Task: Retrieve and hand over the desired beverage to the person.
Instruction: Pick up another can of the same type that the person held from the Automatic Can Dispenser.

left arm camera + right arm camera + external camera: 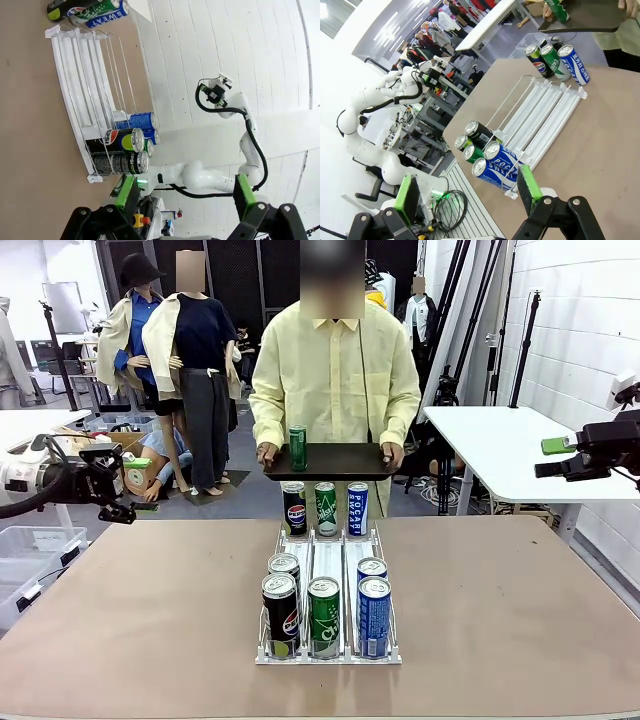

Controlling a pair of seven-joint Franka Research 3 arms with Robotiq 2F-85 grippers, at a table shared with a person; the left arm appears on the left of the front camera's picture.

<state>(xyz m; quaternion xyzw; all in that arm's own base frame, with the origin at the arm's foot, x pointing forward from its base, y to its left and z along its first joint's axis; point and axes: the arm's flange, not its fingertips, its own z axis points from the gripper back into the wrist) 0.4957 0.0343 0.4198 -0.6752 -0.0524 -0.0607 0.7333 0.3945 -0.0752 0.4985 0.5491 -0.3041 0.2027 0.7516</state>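
The person (335, 370) in a pale-yellow shirt stands at the far side holding a black tray (345, 462) with a green can (298, 447) upright on it. A clear three-lane rack (328, 558) lies mid-table. At its far end stand a Pepsi can (294, 508), a green can (326, 508) and a blue Pocari can (357, 508). Several more black, green and blue cans (323, 615) fill the near end. My left gripper (118, 508) hangs open off the table's left edge, its pads (125, 192) wide apart. My right gripper (467, 192) is open and empty, raised far right (552, 462).
A white side table (500, 445) stands behind my right arm. Clear bins (25, 550) sit on the floor at the left. The brown tabletop (520, 610) is bare on both sides of the rack.
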